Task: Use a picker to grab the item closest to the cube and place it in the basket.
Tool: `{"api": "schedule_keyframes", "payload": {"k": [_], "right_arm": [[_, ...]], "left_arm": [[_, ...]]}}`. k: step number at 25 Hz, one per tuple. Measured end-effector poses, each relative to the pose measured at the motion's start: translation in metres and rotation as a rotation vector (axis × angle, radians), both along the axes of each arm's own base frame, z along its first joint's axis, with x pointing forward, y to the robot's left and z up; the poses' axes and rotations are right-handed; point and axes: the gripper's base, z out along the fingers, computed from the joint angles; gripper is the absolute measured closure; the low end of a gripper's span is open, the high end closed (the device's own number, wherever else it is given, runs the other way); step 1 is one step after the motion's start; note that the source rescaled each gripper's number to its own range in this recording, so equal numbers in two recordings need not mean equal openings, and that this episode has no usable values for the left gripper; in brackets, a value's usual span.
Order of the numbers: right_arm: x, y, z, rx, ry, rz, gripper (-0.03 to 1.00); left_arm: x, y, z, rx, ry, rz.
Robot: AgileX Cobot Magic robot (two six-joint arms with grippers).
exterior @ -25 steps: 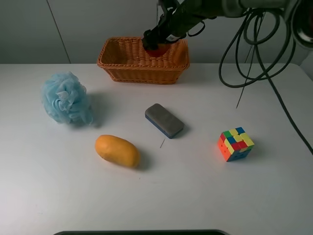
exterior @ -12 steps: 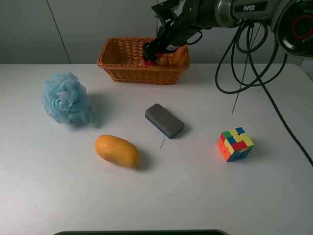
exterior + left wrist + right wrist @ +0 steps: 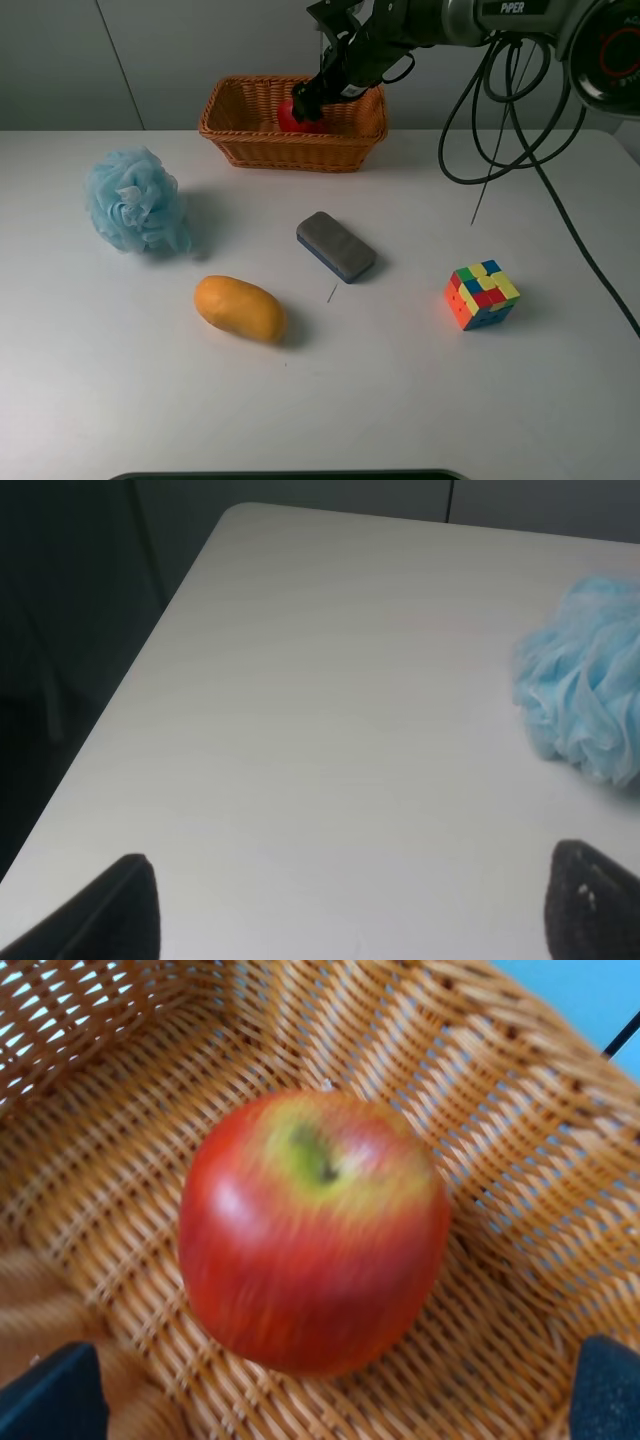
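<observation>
A red apple (image 3: 315,1230) with a yellow-green patch around its stem dimple lies on the woven floor of the basket (image 3: 120,1090), stem end toward the camera, wicker walls rising around it. The gripper (image 3: 327,1405) is spread wide: its dark fingertips (image 3: 50,1395) show on either side of the apple, clear of it. Beyond the rim are a blue patch (image 3: 570,990) and a thin black seam (image 3: 622,1035).
</observation>
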Motion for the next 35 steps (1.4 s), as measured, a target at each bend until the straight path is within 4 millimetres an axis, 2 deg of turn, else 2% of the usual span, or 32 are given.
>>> {"api": "schedule_keyframes", "payload": {"k": [3,5,7,11,15,16,19,22,25,30,35], "right_arm": [[-0.008,-0.008,0.037,-0.033,0.013,0.024,-0.03],[-0.017,-0.026,0.078,-0.041,0.02,0.016,-0.03],[-0.027,-0.049,0.108,-0.057,0.049,-0.002,-0.03],[-0.054,-0.113,0.175,-0.09,0.068,-0.089,-0.03],[-0.082,-0.176,0.227,-0.084,0.03,-0.233,-0.03],[-0.091,-0.195,0.24,-0.078,0.004,-0.287,-0.03],[-0.131,-0.235,0.268,-0.071,-0.048,-0.399,-0.03],[-0.177,-0.262,0.282,-0.07,-0.072,-0.496,-0.03],[-0.237,-0.27,0.285,-0.073,-0.093,-0.569,-0.03],[-0.315,-0.249,0.274,0.029,-0.319,-0.59,-0.03],[-0.362,-0.232,0.241,0.13,-0.464,-0.584,-0.03]], "left_arm": [[0.0,0.0,0.0,0.0,0.0,0.0],[0.0,0.0,0.0,0.0,0.0,0.0],[0.0,0.0,0.0,0.0,0.0,0.0],[0.0,0.0,0.0,0.0,0.0,0.0],[0.0,0.0,0.0,0.0,0.0,0.0],[0.0,0.0,0.0,0.0,0.0,0.0],[0.0,0.0,0.0,0.0,0.0,0.0],[0.0,0.0,0.0,0.0,0.0,0.0],[0.0,0.0,0.0,0.0,0.0,0.0],[0.0,0.0,0.0,0.0,0.0,0.0],[0.0,0.0,0.0,0.0,0.0,0.0]]}}
